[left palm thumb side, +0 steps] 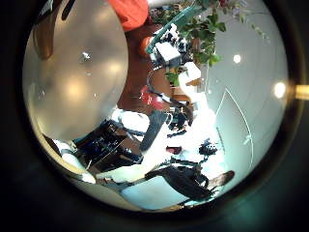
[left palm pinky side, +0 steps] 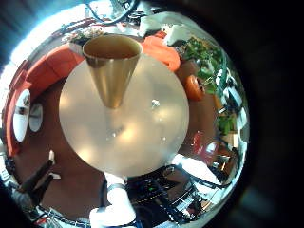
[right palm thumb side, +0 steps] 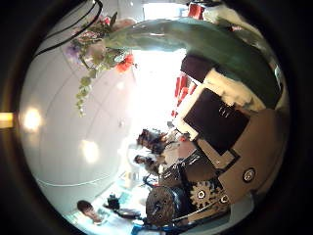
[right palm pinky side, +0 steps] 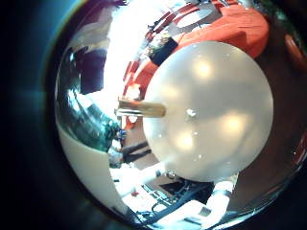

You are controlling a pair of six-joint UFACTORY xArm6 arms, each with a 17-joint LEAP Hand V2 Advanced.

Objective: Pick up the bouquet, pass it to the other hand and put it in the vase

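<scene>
Bouquet (right palm thumb side: 147, 39) — gripped in right hand (right palm thumb side: 230, 117), above table (right palm pinky side: 206, 96).

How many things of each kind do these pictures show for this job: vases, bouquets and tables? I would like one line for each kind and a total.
Vases: 1, the vase standing on the table.
Bouquets: 1, the bouquet, close to the right palm.
Tables: 1, the round table.
Total: 3

Vases: we are counting one tall gold cone-shaped vase (left palm pinky side: 111, 66).
Tables: one round white table (left palm pinky side: 142, 133).
Bouquets: one green-wrapped flower bouquet (right palm thumb side: 186, 39).
</scene>
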